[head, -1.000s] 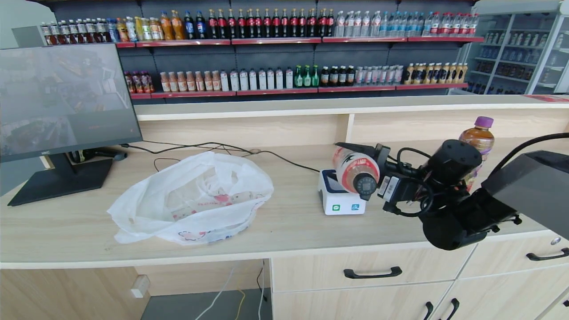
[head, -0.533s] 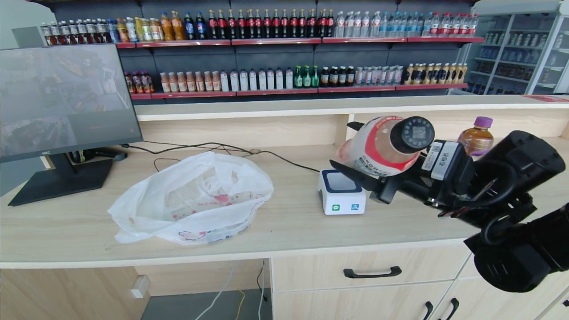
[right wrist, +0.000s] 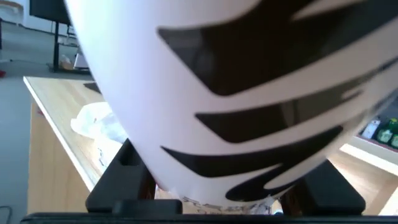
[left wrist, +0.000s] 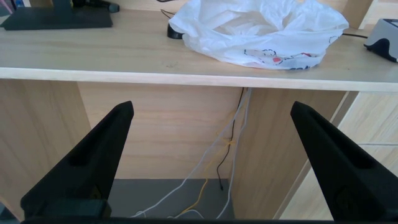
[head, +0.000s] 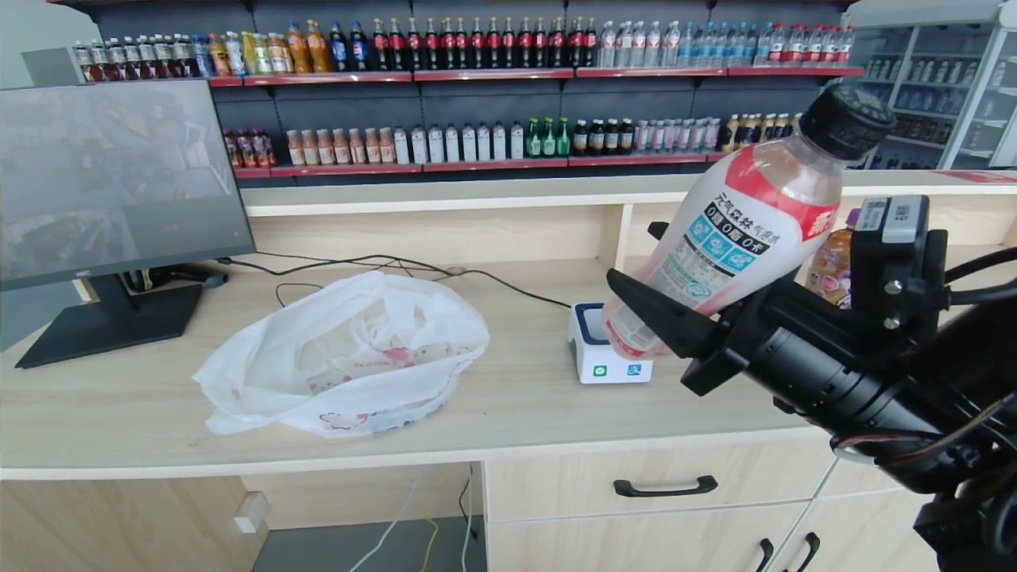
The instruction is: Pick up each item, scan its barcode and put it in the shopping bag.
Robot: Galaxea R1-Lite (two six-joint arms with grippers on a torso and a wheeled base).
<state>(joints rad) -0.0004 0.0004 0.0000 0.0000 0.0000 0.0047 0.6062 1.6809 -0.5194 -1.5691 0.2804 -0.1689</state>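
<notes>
Scanner [head: 597, 361] on the counter [head: 516, 405], its right top behind the clear bottle [head: 735, 230], brown bottle [head: 830, 266] behind that mostly covered, shopping bag [head: 349, 357] contents veiled by white plastic, monitor [head: 119, 175] cut by the picture's left edge, clear bottle a close blur in the right wrist view.

A small shop, seen at its checkout: shelves [head: 493, 73] across the top of the frame carry rows of bottled drinks [head: 477, 40], a glass-door cooler [head: 929, 87] stands at upper right (stocked too), and the wooden counter [head: 516, 405] below holds a monitor [head: 111, 175], a barcode scanner [head: 592, 361] and a shopping bag [head: 342, 357]
</notes>
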